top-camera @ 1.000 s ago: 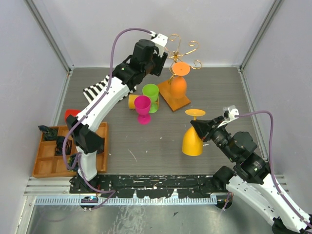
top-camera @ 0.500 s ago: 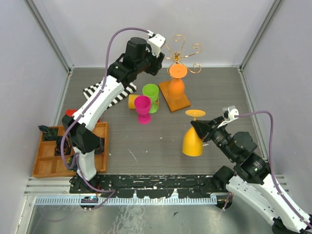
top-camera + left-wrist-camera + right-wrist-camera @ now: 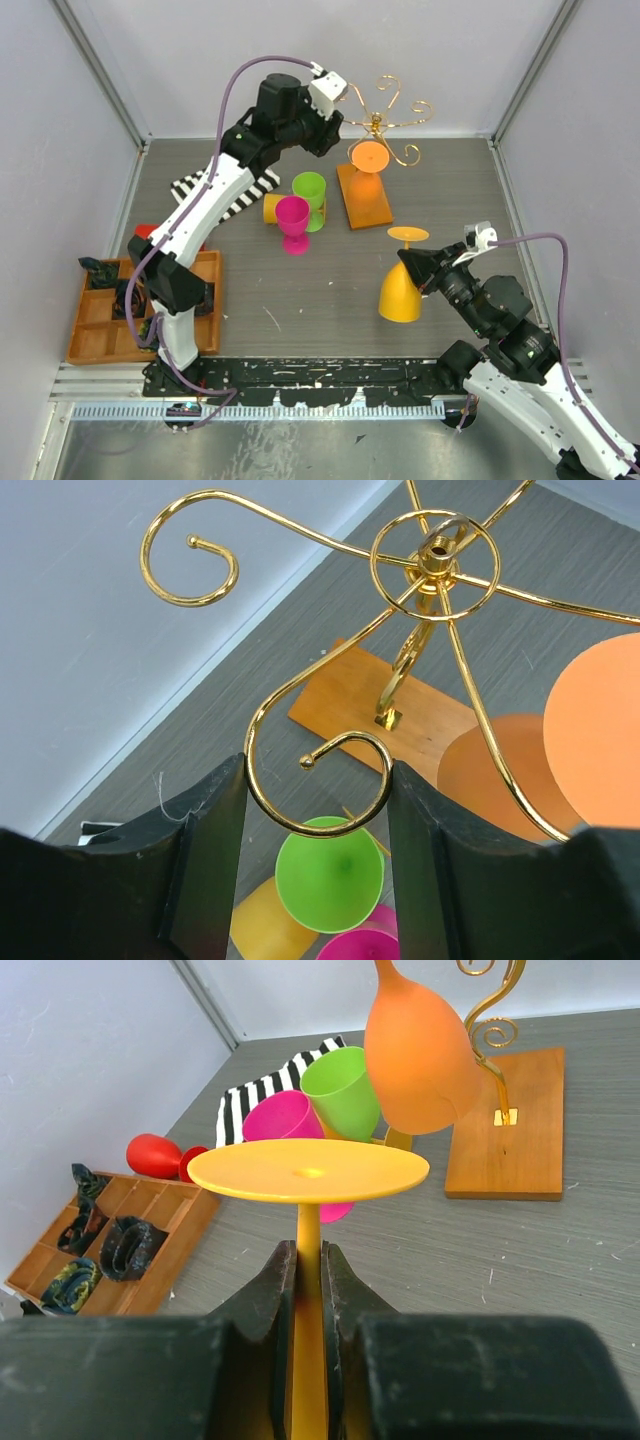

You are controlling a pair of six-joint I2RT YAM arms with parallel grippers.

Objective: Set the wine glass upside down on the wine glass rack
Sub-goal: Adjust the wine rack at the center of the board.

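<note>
Right gripper (image 3: pixel 308 1260) is clenched on the stem of the yellow wine glass (image 3: pixel 308 1170), which it holds off the table (image 3: pixel 320 300) with the foot up and the bowl hanging below. Ahead of it and a little to its left stands the wine glass rack (image 3: pixel 378 122), with an orange glass (image 3: pixel 420 1050) already hanging bowl-down from one curled arm, the arm nearest this gripper. Left gripper (image 3: pixel 318 770) is up at the rack's far-left side, its fingers closed against either side of another curl. Ahead-left of the right gripper, between it and the left arm, a green cup (image 3: pixel 309 190), a pink glass (image 3: pixel 292 215) and a yellow cup (image 3: pixel 270 208) on its side cluster together, backed by a striped cloth (image 3: pixel 195 185). Farther left lie a red object (image 3: pixel 155 1150) and a compartmented wooden tray (image 3: pixel 180 1250) with rolled dark bundles (image 3: pixel 130 1245) in several of its sections.
</note>
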